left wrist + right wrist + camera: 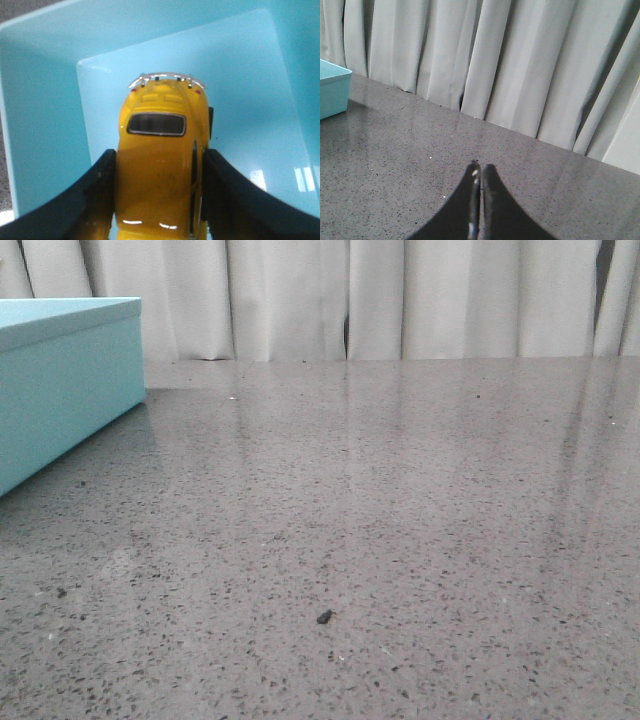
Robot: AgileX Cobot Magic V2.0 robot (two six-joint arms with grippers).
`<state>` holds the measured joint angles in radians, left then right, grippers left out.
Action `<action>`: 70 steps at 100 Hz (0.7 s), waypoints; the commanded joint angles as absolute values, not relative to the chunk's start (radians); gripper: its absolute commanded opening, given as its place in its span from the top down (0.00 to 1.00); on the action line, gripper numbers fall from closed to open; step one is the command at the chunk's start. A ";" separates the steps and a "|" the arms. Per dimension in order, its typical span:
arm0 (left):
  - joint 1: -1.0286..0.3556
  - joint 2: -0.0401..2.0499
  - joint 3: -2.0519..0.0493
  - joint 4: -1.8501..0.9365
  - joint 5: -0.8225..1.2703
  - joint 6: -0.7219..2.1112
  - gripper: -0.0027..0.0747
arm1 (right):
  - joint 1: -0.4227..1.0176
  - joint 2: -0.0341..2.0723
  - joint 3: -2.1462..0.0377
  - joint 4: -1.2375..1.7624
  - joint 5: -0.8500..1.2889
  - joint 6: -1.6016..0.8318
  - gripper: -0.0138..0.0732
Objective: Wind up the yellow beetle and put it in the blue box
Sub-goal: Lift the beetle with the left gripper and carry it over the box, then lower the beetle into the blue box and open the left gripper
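Observation:
In the left wrist view my left gripper [159, 165] is shut on the yellow beetle [160, 165], its black fingers [100, 195] pressed against both sides of the car. The car hangs inside the open blue box [45, 125], above its pale floor, chrome bumper pointing away. In the front view the blue box [60, 390] stands at the far left of the table; neither gripper nor the car shows there. In the right wrist view my right gripper [481, 172] is shut and empty above the table, with a corner of the blue box [332, 92] off to one side.
The grey speckled table [380, 540] runs back to a white pleated curtain [400, 300]. A small dark speck [324, 617] lies on the table near the front.

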<state>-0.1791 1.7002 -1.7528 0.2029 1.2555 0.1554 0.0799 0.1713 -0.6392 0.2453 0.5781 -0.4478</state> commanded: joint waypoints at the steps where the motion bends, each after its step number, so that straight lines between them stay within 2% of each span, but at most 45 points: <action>1: -0.136 1.697 -1.782 0.182 1.271 0.143 0.84 | 0.081 0.183 -0.658 0.258 0.492 -0.458 0.90; 34: -0.097 1.819 -1.780 0.128 1.271 0.141 0.83 | 0.081 0.183 -0.658 0.258 0.492 -0.458 0.90; 70: -0.097 1.868 -1.770 0.089 1.273 0.126 0.73 | 0.081 0.183 -0.658 0.258 0.492 -0.458 0.90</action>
<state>-0.0988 1.9177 -1.7468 0.0901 1.2414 0.1401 0.0799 0.1692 -0.6392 0.2469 0.5765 -0.4486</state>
